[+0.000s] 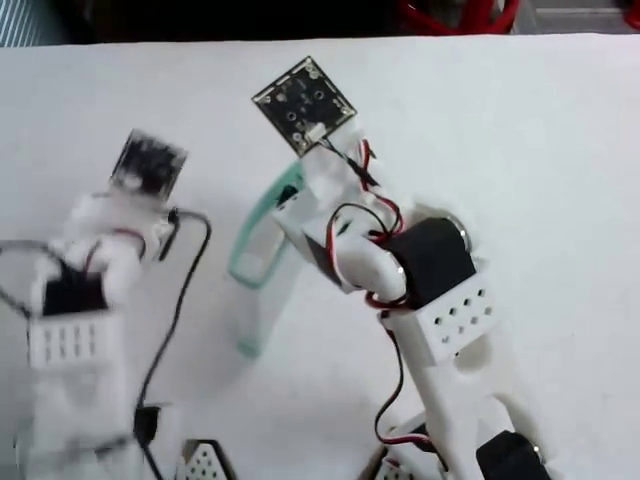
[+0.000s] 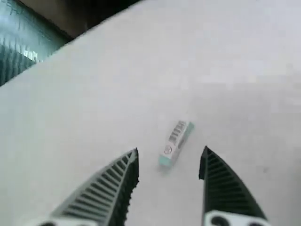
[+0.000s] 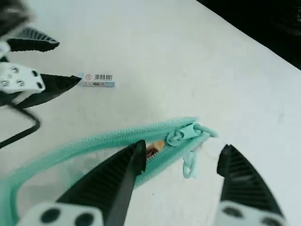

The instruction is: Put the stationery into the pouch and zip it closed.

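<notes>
A small white and teal eraser (image 2: 176, 142) lies on the white table (image 2: 94, 94), just ahead of the gap between my left gripper's (image 2: 169, 153) open fingers. In the right wrist view the same eraser (image 3: 99, 80) sits beside the left gripper (image 3: 42, 63). My right gripper (image 3: 182, 148) hangs open over the end of the teal pouch (image 3: 117, 139), close to its zipper pull (image 3: 186, 134). The zip is partly open and something orange-brown (image 3: 154, 148) shows inside. From above, the pouch (image 1: 262, 255) lies between the two arms, partly under the right arm (image 1: 340, 215).
The left arm's cable (image 1: 180, 290) trails across the table near the pouch. The table's far edge (image 1: 450, 38) meets a dark background. Open white table surface stretches to the right of the right arm.
</notes>
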{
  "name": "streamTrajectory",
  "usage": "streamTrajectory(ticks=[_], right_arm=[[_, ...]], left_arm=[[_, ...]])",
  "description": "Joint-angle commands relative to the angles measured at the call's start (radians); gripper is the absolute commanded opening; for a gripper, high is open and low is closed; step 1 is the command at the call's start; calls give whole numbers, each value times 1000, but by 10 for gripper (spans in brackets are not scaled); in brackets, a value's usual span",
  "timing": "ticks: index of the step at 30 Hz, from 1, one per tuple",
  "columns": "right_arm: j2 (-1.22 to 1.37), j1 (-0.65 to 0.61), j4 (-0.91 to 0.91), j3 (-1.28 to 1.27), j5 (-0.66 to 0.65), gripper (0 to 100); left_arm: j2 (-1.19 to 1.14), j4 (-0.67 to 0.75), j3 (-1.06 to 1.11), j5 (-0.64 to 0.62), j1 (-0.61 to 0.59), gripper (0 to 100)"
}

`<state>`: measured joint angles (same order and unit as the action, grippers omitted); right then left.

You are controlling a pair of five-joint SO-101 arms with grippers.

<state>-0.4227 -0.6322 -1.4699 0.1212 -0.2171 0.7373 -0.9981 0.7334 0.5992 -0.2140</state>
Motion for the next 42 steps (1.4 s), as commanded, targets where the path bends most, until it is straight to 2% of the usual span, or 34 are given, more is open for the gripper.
streamTrajectory(ticks=[1, 7, 11, 13, 18, 23, 31, 33, 35, 37, 39, 42], right_arm=[[-35, 1, -10, 18, -9, 248], [-36, 1, -25, 18, -9, 248], [-38, 2, -38, 18, -9, 248], [-38, 2, -38, 18, -9, 248], [-36, 2, -38, 18, -9, 248], [-31, 2, -38, 18, -9, 248], [-30, 1, -36, 18, -9, 248], [-30, 1, -36, 18, -11, 248], [-30, 1, -35, 18, -11, 248], [-30, 1, -35, 18, -12, 248], [-35, 2, -36, 18, -14, 248], [-35, 2, -38, 18, -14, 248]], left_arm=[[-487, -143, -387, 161, -7, 217], [-1026, -292, -893, 192, -2, 218], [-1268, -460, -1188, 339, -8, 218], [-1362, -529, -1306, 350, -19, 217], [-1555, -603, -1531, 356, -68, 216], [-1699, -663, -1594, 390, -94, 212], [-1756, -690, -1648, 382, -90, 76], [-1755, -710, -1680, 339, -77, 17], [-1755, -787, -1761, 293, -53, 29], [-1738, -795, -1834, 187, -41, 24], [-1661, -795, -1855, 109, -41, 24], [-1438, -795, -1765, 68, -33, 24]])
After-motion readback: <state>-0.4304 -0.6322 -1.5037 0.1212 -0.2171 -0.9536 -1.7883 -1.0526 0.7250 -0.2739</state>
